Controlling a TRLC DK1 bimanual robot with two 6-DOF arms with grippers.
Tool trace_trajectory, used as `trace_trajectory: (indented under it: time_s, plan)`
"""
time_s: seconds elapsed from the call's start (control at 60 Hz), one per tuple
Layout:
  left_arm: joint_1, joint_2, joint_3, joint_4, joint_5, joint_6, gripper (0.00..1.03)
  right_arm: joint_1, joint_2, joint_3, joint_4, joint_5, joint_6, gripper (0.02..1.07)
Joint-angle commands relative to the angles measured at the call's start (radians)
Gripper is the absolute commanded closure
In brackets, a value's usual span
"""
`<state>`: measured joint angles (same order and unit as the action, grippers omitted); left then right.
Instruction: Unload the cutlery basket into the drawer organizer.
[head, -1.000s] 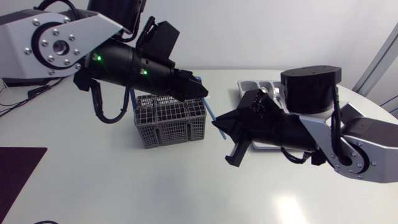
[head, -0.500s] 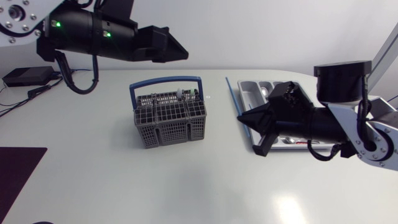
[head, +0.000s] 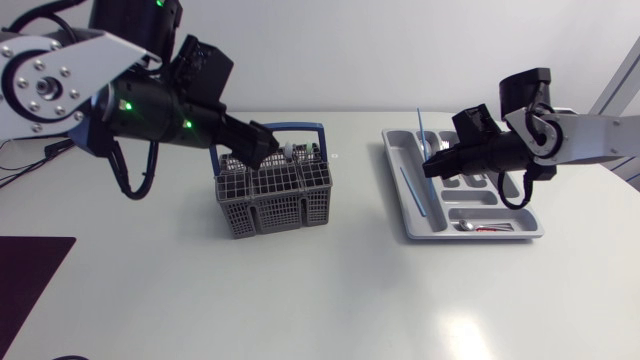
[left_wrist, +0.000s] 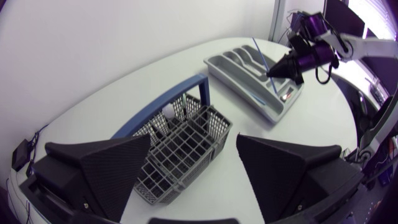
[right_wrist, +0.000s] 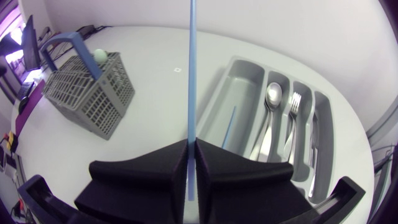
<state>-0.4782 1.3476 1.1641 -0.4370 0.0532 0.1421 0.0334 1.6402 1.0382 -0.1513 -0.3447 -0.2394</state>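
Right end effector (head: 432, 167) has swung over the drawer organizer (head: 408, 232), clamped on the blue straw (right_wrist: 192, 74), left end effector (head: 262, 150) wide above the cutlery basket (head: 270, 205) well apart from the organizer; lay the straw flat along the organizer's long slot before releasing.

There was 1 cutlery basket (head: 270, 210) and 1 drawer organizer (head: 396, 188). In the organizer lay spoons, a fork (right_wrist: 295, 102), a red-handled utensil (head: 482, 229), other cutlery and 1 blue stick (right_wrist: 229, 132); above it, a 2nd stick (right_wrist: 191, 74).
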Motion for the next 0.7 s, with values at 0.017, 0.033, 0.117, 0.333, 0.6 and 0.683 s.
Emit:
trace_trajectory:
  time_s: [0.017, 0.033, 0.117, 0.333, 0.6, 0.683]
  plan:
    - [-0.014, -0.033, -0.061, -0.008, -0.032, 0.056, 0.07, -0.012, 0.112, 0.092, -0.042, 0.027, 0.088, 1.02]
    - [-0.016, -0.034, -0.067, -0.008, -0.035, 0.06, 0.07, -0.012, 0.127, 0.105, -0.048, 0.033, 0.094, 1.02]
    - [-0.023, -0.047, -0.098, -0.008, -0.056, 0.074, 0.07, -0.009, 0.191, 0.163, -0.073, 0.076, 0.132, 1.02]
    - [-0.053, -0.059, -0.184, 0.003, -0.121, 0.105, 0.06, 0.039, 0.319, 0.267, -0.133, 0.185, 0.189, 1.02]
    - [-0.059, -0.074, -0.265, 0.034, -0.159, 0.125, 0.06, 0.068, 0.445, 0.355, -0.168, 0.245, 0.207, 0.87]
    - [-0.059, -0.08, -0.284, 0.038, -0.171, 0.126, 0.06, 0.068, 0.446, 0.355, -0.168, 0.251, 0.206, 0.68]
